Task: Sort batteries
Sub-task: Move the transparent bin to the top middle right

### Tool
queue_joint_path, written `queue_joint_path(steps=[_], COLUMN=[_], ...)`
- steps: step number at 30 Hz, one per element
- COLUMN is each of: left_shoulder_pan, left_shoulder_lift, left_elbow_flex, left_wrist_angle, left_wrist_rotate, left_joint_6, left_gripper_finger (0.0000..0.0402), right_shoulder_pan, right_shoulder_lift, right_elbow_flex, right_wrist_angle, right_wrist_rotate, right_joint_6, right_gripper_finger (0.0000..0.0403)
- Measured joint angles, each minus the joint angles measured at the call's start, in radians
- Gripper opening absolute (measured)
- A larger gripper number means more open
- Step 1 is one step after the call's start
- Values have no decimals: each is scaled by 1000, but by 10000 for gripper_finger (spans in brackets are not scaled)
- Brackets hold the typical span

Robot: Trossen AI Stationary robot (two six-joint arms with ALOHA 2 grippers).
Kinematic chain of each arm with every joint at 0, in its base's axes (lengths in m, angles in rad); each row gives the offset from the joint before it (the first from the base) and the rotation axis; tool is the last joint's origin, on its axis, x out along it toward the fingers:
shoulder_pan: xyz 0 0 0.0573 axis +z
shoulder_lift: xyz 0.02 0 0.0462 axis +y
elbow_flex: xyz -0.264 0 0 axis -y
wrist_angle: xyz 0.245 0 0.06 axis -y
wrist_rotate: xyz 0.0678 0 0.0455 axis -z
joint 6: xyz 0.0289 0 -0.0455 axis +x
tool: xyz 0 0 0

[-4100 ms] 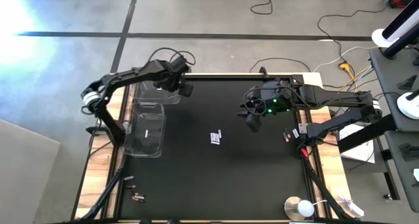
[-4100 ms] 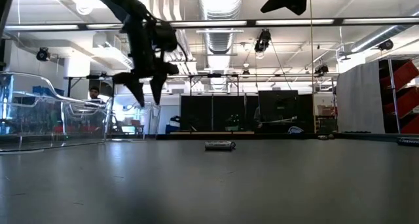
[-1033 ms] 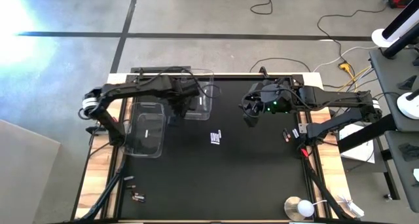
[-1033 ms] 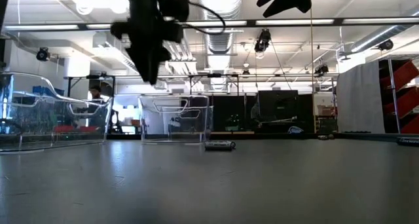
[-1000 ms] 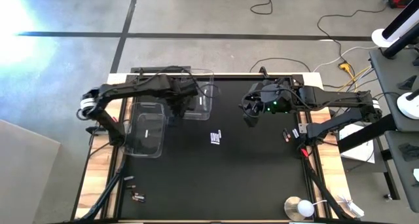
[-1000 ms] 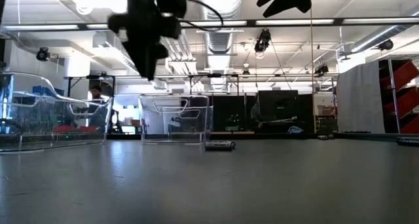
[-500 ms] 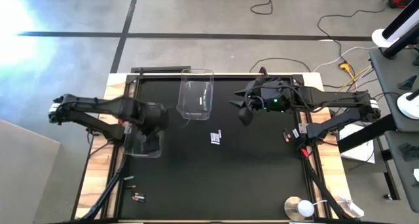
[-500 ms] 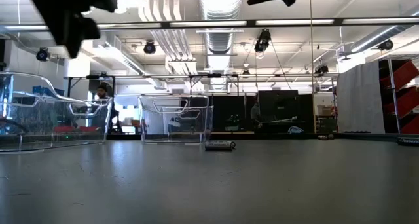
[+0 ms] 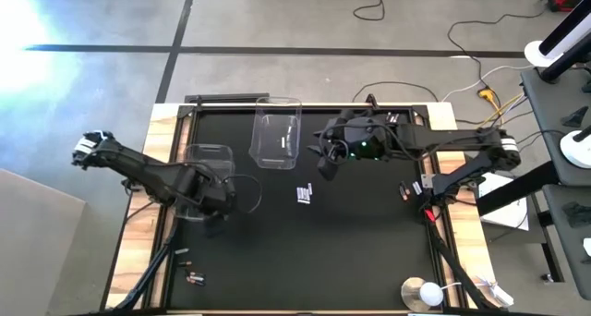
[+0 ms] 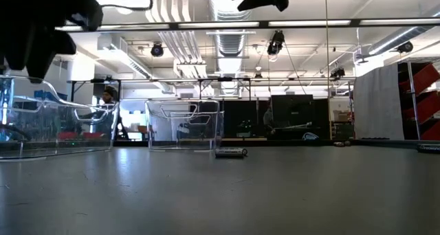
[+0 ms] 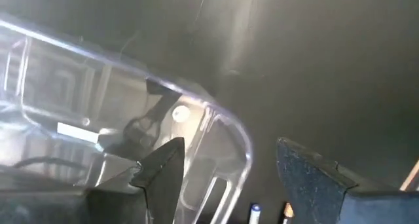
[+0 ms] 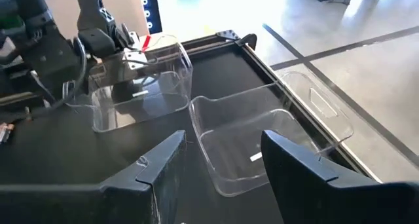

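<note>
A few batteries [image 9: 304, 194] lie mid-table, showing in the low view as one cell [image 10: 230, 152]. More batteries lie at the right [image 9: 404, 191] and near-left [image 9: 189, 270]. My left gripper [image 9: 217, 200] points down over the near right corner [image 11: 229, 129] of the left clear bin [image 9: 205, 173]. It is open [image 11: 229, 178], one finger over the bin and one outside. My right gripper [image 9: 325, 161] hangs high beside the far clear bin [image 9: 277, 136], open [image 12: 222, 165] and holding nothing.
The two clear bins stand upright on the black mat, seen side by side in the low view [image 10: 55, 121] [image 10: 184, 123]. A round white-and-metal disc [image 9: 425, 293] sits at the near right corner. Bare mat lies around the middle batteries. A person stands far behind the table [image 10: 108, 97].
My left gripper has swung away from the far bin, toward the table's left and near side, rolling its wrist and sinking a little. It now hangs over the left bin's near corner. The far bin stays put. My right gripper has drifted toward the table's left.
</note>
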Motion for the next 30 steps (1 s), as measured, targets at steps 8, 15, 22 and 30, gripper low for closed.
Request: queue_joint_path(steps=[8,15,22,30], left_shoulder_pan=[0,0,-5,-57], left_shoulder_lift=[45,86,22,-104], left_elbow_flex=[-85,-124,-97,58], left_wrist_angle=[94,201,168,98], left_wrist_rotate=[0,1,0,17], left_joint_6=[-10,8,-36,-66], left_gripper_finger=[209,112,13,2], right_shoulder_pan=[0,0,0,-28], right_shoulder_lift=[22,-12,-101,-209], right_elbow_flex=[51,51,51,51], right_wrist_angle=[-82,-109,-122,-117], right_wrist_rotate=[0,0,88,151], right_joint_6=[-18,-73,-201,-259], right_gripper_finger=[192,192,192,192])
